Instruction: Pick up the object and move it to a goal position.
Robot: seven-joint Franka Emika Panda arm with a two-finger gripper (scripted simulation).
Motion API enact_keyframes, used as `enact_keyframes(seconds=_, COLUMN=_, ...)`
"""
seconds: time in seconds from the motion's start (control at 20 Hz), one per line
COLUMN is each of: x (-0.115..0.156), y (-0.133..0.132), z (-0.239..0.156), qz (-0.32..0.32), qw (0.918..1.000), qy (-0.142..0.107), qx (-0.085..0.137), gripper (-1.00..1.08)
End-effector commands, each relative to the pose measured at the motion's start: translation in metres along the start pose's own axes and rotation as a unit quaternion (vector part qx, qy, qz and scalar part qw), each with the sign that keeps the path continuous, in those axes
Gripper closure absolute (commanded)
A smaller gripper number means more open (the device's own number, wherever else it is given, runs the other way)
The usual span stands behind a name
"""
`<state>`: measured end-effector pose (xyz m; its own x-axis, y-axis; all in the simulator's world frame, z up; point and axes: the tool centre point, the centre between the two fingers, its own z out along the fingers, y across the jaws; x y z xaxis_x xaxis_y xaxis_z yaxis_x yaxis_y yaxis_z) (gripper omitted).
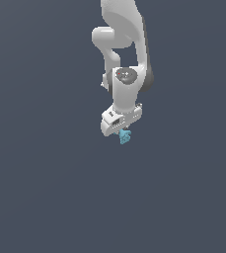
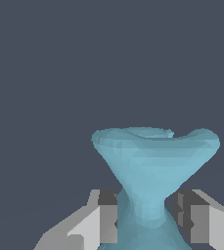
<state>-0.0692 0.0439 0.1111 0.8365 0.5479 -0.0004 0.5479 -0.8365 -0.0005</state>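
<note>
step: I'm carrying, grasp looking done | gripper (image 1: pixel 123 131): fingers (image 2: pixel 108 222) pinching the narrow waist of the light-blue knobbly object (image 2: pixel 152 166) | object: hanging just under the claw, apparently clear of the floor, though the exterior view is coarse | next: I'm needing steady travel; no goal marker showing

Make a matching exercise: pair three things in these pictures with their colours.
Things:
1. object
2. gripper body
3. finger pads

Colours:
A. dark grey
B. light blue
C. white

Pairs: 1-B, 2-C, 3-A. The pads sit on either side of the object's narrow waist.
</note>
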Motion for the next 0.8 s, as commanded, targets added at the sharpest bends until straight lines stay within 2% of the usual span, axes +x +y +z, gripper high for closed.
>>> enact_keyframes(seconds=0.0, x=0.001, y=0.003, z=-0.019, qz=0.000, qw=1.0000, qy=0.000, qx=0.000, gripper=1.08)
enact_keyframes(seconds=0.75, x=0.008, y=0.027, z=-0.172, qz=0.000, qw=1.0000, qy=0.001, qx=0.001, gripper=1.08)
